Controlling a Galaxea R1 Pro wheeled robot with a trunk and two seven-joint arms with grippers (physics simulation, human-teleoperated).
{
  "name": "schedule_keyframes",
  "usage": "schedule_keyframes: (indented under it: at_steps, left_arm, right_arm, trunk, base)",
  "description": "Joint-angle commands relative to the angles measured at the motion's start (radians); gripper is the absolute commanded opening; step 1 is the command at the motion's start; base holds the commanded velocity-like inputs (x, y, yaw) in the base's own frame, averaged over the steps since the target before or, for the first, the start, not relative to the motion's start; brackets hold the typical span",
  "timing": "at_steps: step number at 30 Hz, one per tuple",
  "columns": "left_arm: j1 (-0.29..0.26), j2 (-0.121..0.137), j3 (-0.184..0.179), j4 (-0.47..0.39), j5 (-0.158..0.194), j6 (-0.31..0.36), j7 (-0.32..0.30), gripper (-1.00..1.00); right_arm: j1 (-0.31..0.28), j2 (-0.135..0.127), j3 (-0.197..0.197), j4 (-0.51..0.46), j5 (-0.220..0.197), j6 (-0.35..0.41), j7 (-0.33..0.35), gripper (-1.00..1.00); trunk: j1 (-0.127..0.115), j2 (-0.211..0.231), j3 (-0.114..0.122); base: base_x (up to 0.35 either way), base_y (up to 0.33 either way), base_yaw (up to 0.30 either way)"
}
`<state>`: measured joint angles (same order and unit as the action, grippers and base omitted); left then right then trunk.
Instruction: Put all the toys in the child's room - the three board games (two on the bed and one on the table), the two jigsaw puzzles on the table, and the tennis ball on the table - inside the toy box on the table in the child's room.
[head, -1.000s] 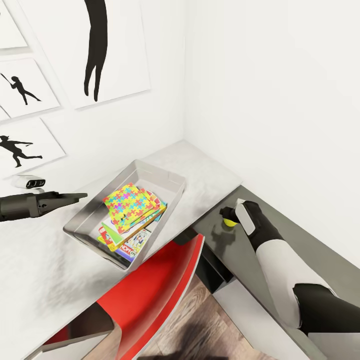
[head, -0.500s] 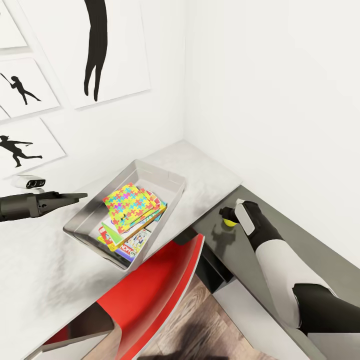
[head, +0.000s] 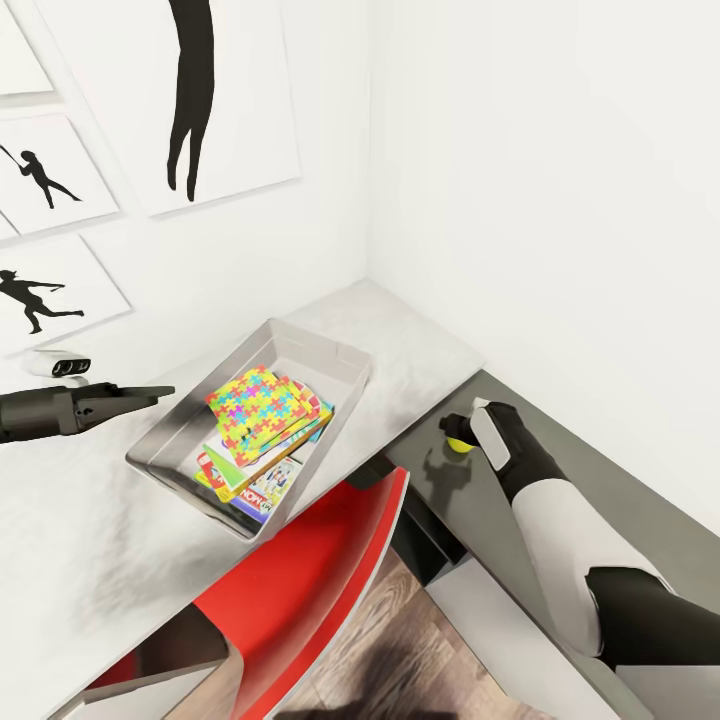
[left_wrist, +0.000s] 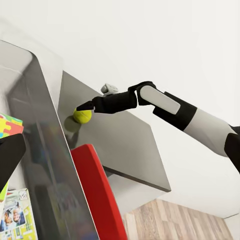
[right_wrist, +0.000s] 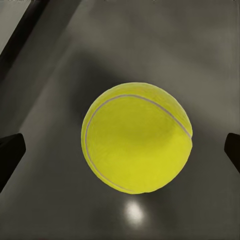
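One toy box (head: 345, 362), one tennis ball (head: 459, 445), one jigsaw puzzle (head: 262, 404) on top, board games (head: 268, 489) beneath, number unclear

1. White walls (head: 520, 180) meet in a corner behind the tabletop (head: 90, 560).
2. Black silhouette prints (head: 190, 90) hang on the left wall.
3. A red chair (head: 310, 580) stands over the wood-plank floor (head: 400, 660).

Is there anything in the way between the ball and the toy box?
Nothing visible blocks it. The ball sits at the right gripper above the dark table section. The toy box lies to its left on the pale top, open, with bare tabletop between. The red chair sits lower.
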<state>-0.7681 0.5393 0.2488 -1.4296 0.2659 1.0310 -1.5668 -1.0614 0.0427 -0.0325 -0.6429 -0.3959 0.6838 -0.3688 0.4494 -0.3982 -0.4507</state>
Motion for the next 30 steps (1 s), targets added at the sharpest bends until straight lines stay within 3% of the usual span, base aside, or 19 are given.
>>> schedule_keyframes:
  at_steps: [1,30]
  left_arm:
    - [-0.001,0.0,0.0,0.0,-0.001,0.011,-0.004,1.0]
    - [-0.001,0.0,0.0,0.0,-0.001,0.011,-0.004,1.0]
  right_arm:
    - [-0.001,0.0,-0.003,-0.001,-0.011,0.002,-0.009,1.0]
    - [-0.001,0.004,-0.003,0.0,-0.011,0.0,-0.009,1.0]
  trunk:
    - [0.001,-0.002,-0.002]
    - [0.001,-0.002,-0.007]
  base:
    - [0.0,0.0,0.0]
    - [0.0,0.0,0.0]
